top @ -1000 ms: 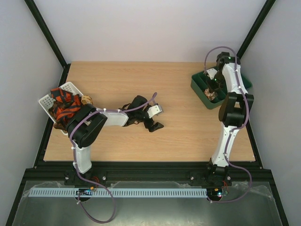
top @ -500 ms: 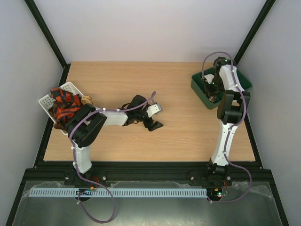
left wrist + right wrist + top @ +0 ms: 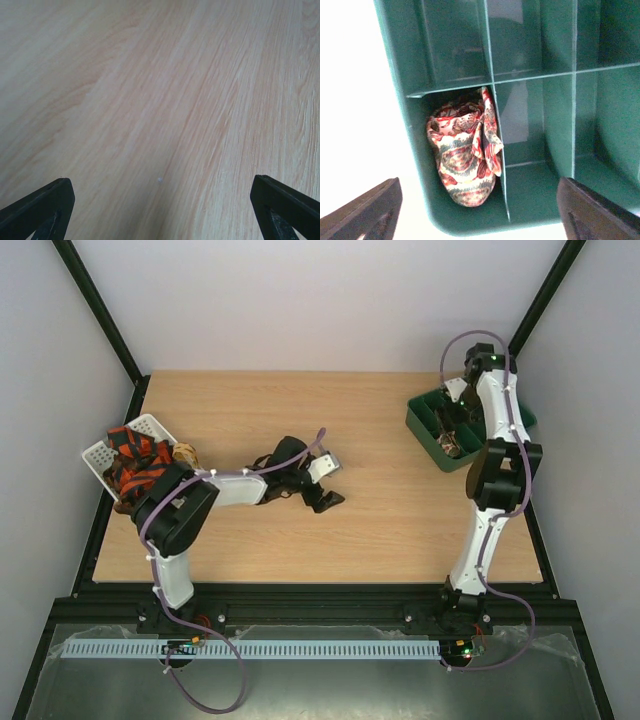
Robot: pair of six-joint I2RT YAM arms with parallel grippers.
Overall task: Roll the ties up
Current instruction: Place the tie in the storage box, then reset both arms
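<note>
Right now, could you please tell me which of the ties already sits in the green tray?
The rolled floral-print tie, tucked in a corner compartment of the green tray; the red-orange and black ties are heaped in the white basket.

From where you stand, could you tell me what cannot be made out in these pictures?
Top view: the left arm partly hides the white plastic basket; its red-orange patterned ties cannot be counted.
Top view: the right arm covers part of the green compartment tray; its rolled red-patterned tie looks too small.
Left wrist view: the bottom edge cuts off the left fingers.
</note>
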